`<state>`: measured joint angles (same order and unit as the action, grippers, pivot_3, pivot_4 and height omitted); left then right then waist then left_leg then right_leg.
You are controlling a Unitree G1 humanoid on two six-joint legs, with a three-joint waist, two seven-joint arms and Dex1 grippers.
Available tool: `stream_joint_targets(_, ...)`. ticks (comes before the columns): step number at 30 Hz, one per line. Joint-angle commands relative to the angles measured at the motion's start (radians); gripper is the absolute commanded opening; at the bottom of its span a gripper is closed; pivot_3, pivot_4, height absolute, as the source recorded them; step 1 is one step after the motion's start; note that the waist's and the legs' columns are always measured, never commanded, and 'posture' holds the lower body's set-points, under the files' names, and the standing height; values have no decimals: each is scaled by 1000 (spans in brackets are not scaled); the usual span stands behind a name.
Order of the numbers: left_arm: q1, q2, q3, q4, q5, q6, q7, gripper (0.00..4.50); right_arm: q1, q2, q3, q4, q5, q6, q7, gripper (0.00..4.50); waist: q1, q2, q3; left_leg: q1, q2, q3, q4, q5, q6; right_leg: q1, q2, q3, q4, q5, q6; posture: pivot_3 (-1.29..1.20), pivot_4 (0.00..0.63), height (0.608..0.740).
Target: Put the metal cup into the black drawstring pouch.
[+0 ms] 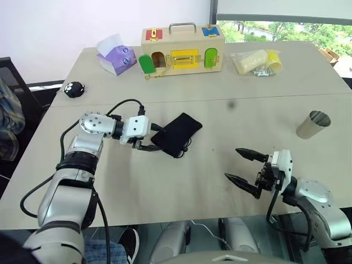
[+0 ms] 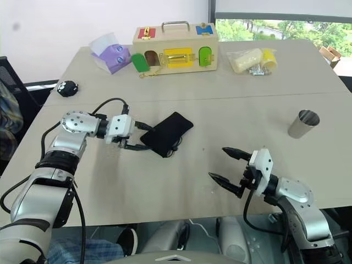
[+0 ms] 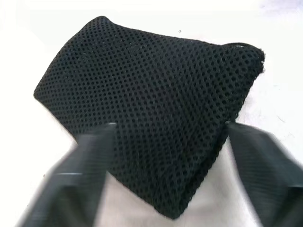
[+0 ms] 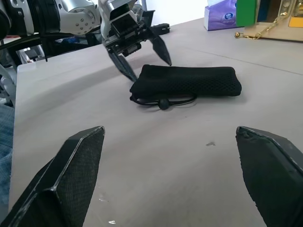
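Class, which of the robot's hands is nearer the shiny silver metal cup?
Right. The right hand hovers over the table short of the shiny silver metal cup; the left hand is across the table at the black pouch.

Silver arms, black cables, black jaws

left gripper [image 1: 149, 138] angled downward toward the right, fingers parted; right gripper [image 1: 246, 170] held level, fingers spread wide, both arms extended forward.

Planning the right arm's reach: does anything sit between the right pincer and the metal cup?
Nothing visible does. Bare table lies between the open right pincer and the upright metal cup, which stands apart from everything else.
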<state>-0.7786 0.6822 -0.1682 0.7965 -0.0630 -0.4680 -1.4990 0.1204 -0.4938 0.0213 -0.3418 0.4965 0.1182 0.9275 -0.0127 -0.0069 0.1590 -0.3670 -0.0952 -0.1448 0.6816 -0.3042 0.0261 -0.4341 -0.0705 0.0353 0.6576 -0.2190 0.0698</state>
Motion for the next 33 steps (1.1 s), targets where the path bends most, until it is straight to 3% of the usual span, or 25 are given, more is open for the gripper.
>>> stream_joint_targets(1,-25,1,8,5,-4,-18,-8,1206,0,-4,-29,-44,12,-22,-6,4500,-1,0,0,0,0,0,0,0,0,0,0,0,0,0,0,0,150,710)
stream_joint_targets(4,-27,-6,14,0,-15,-4,-12,82,-3,-5,-38,-41,5,-29,-13,4500,0,0,0,0,0,0,0,0,0,0,0,0,0,0,0,0,150,710)
stream_joint_targets(11,-31,-22,35,-23,-44,46,1,82,-41,-27,-77,-39,-11,-34,-36,4500,0,0,0,0,0,0,1,0,0,0,0,0,1,0,0,0,150,710)
stream_joint_targets(14,-51,-62,73,-76,-92,178,75,82,-90,-64,-155,-25,31,-4,-53,4500,0,0,0,0,-1,0,2,0,0,0,0,0,1,0,0,0,150,710)
stream_joint_targets(23,-162,-200,169,-238,-99,647,537,82,-252,-254,-319,161,-87,-12,-104,4500,0,-4,2,-5,-2,-2,4,0,0,-3,-1,-2,3,0,1,0,150,710)
stream_joint_targets(28,-269,-309,262,-359,-102,1031,916,82,-315,-415,-315,289,-171,75,-91,4500,-1,-4,2,-16,-2,0,7,0,0,-15,-2,1,6,1,1,0,150,710)
stream_joint_targets(33,-344,-355,299,-458,-56,1335,1185,82,-356,-462,-306,354,-215,112,-96,4500,0,-5,2,-16,-3,1,7,0,0,-15,-2,2,5,1,1,0,150,710)
